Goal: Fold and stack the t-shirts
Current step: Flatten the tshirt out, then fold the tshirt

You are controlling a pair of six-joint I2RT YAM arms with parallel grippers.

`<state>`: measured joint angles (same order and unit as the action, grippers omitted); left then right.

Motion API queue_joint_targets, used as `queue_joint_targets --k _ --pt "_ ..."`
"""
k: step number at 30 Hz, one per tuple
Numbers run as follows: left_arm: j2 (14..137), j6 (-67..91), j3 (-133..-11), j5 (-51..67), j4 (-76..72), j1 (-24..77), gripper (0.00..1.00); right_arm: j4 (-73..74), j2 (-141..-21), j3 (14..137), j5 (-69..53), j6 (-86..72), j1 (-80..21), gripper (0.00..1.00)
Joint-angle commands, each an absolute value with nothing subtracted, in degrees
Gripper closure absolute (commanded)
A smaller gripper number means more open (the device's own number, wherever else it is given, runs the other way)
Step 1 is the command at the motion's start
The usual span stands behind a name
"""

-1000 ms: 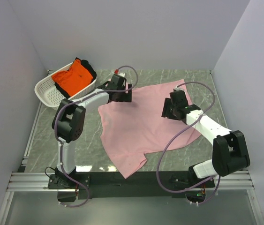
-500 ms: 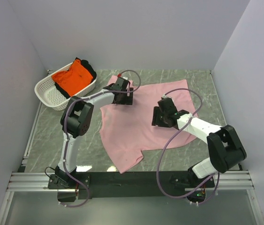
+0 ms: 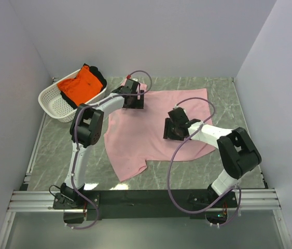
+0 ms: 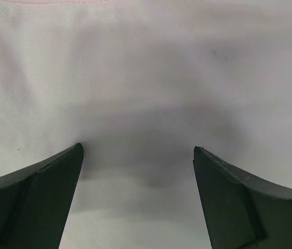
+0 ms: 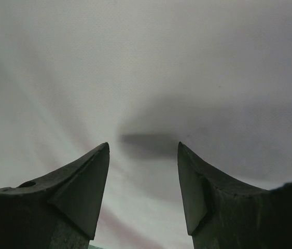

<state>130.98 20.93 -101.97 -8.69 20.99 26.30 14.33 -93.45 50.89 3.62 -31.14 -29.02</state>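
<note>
- Since a second ago the right gripper (image 3: 172,129) has slid a little left over the pink t-shirt (image 3: 135,140), toward its middle, and the shirt's near hem now lies farther from the bases.
- Right arm: lies low, forearm reaching left, fingers parted over pink fabric.
- Left gripper (image 3: 133,98): arm stretched far, over the shirt's far-left edge, fingers wide apart, holding nothing.
- Orange t-shirt (image 3: 79,85) lies bunched in the white basket (image 3: 50,102), far left.
</note>
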Motion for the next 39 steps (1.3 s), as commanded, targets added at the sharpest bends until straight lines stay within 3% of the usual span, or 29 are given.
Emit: queue_joint_targets --k 1,11,16,21,25,30,34,39 --pt "134.8 20.2 -104.6 -7.1 24.9 24.9 0.06 14.5 -93.3 53.8 5.4 -31.7 -29.3 0.38" --pt "133.4 20.1 -105.2 -6.2 22.3 23.7 0.06 18.9 -76.0 44.2 15.6 -35.9 -29.1 0.35" --pt "125.3 18.5 -101.3 -5.5 17.3 25.8 0.06 21.5 -64.0 37.3 17.9 -37.8 -26.0 0.28" --pt "108.8 22.2 -88.4 -8.3 10.0 29.0 0.06 24.2 -56.9 31.6 17.1 -40.6 -19.3 0.21" --pt "95.8 28.3 -69.0 -12.9 4.1 31.5 0.05 23.6 -51.9 28.0 12.8 -41.7 -12.8 0.20" --pt "83.4 34.3 -53.8 -14.9 4.5 33.0 0.05 24.2 -49.4 27.0 12.8 -41.0 -7.7 0.20" --pt "74.5 38.1 -42.5 -15.7 4.1 34.8 0.05 21.2 -50.0 25.8 6.6 -40.3 -1.1 0.24" --pt "65.2 43.1 -32.4 -18.2 6.1 37.3 0.05 18.9 -54.4 24.9 2.8 -39.2 5.3 0.35"
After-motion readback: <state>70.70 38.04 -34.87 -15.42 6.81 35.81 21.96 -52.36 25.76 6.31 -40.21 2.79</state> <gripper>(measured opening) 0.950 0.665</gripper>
